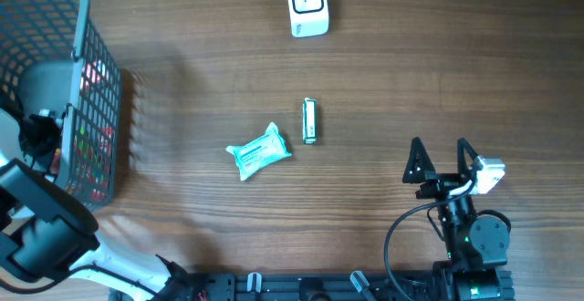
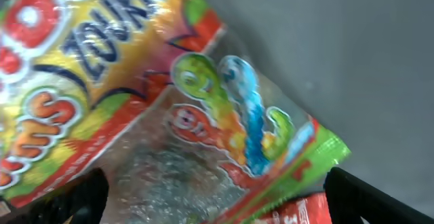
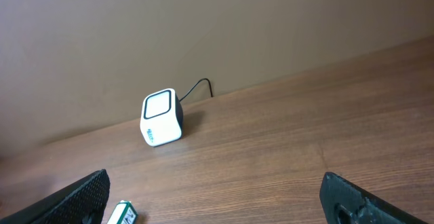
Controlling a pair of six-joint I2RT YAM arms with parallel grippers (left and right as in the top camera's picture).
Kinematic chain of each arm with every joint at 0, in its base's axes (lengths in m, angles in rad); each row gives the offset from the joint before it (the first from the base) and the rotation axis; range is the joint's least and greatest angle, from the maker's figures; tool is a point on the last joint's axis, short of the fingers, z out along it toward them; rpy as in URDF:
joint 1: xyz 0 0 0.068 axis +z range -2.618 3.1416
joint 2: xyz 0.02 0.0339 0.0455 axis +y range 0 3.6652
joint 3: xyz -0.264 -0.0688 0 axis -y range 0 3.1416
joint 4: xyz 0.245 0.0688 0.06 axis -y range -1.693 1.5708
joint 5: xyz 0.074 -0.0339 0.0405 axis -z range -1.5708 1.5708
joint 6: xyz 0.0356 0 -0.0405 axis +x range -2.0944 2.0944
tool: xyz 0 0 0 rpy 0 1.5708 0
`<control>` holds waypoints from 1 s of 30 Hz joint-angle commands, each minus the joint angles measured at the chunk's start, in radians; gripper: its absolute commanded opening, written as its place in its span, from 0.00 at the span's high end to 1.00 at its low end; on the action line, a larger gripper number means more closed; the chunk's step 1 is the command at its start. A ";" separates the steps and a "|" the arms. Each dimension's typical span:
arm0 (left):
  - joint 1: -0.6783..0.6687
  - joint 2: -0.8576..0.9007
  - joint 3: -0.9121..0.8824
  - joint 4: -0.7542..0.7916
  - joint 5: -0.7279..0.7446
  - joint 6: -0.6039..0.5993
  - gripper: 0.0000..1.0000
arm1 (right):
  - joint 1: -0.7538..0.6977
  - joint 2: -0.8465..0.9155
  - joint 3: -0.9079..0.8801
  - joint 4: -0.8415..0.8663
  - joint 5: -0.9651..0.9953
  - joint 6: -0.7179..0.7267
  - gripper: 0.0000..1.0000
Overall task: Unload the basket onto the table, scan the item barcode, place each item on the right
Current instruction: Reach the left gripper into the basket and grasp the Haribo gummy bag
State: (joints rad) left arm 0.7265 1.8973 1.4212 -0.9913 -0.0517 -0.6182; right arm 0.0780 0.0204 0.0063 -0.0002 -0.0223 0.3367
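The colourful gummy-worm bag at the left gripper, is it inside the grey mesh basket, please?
Inside: the interior of the grey mesh basket shows behind the colourful gummy-worm bag, before the left gripper.

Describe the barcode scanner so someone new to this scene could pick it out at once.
On the wooden table, look to the middle of the far edge. The scanner stands there alone: a small white box with a square window and a dark cable behind. The teal packet and slim green pack, nearer the centre, lie flat and have no cable.

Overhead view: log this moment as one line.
left claw: open, in basket above candy bag | right claw: open, empty | scanner: far side, untouched
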 commanded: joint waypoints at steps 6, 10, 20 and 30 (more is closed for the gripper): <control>0.005 0.009 -0.184 0.142 -0.074 -0.177 0.00 | -0.004 -0.003 -0.001 0.003 -0.005 0.006 0.00; 0.005 0.009 -0.291 0.288 -0.073 -0.187 0.06 | -0.004 -0.003 -0.001 0.003 -0.005 0.006 0.00; 0.005 0.007 -0.301 0.297 -0.018 -0.180 0.96 | -0.004 -0.003 -0.001 0.003 -0.005 0.006 0.00; 0.004 -0.335 0.000 0.125 0.044 -0.115 0.96 | -0.004 -0.003 -0.001 0.003 -0.005 0.006 0.00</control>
State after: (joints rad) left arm 0.7330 1.7603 1.2816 -0.8551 -0.0574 -0.7601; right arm 0.0780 0.0204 0.0063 -0.0002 -0.0223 0.3367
